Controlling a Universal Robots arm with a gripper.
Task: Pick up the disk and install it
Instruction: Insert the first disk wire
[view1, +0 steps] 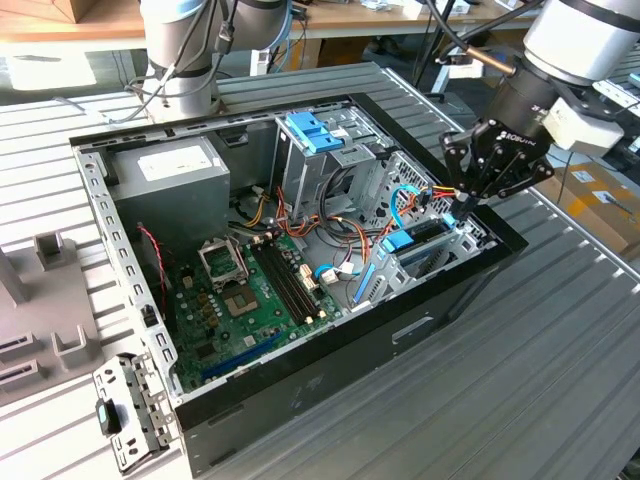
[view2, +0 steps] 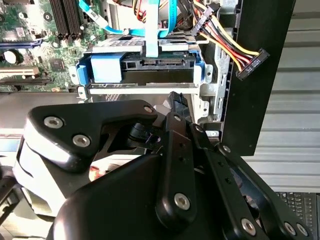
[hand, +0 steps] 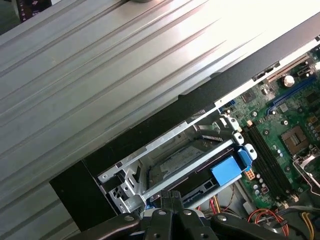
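Blue-railed disk (view2: 142, 67) already sits in the metal drive cage (hand: 165, 160) at the corner of the open computer case (view1: 300, 400), on the exterior view's right. End effector (view1: 475, 185) hovers just above that cage, fingers pinched together, holding nothing. Judged: install step nearly done, disk seated or close to it. Loose power connector (view2: 250, 64) hangs beside the cage, unplugged. Finishing likely calls for a gentle push to seat the disk fully.

Silver-grey arm (view1: 580, 35) with black wrist, black linkage gripper (view1: 470, 195) studded with silver screws.
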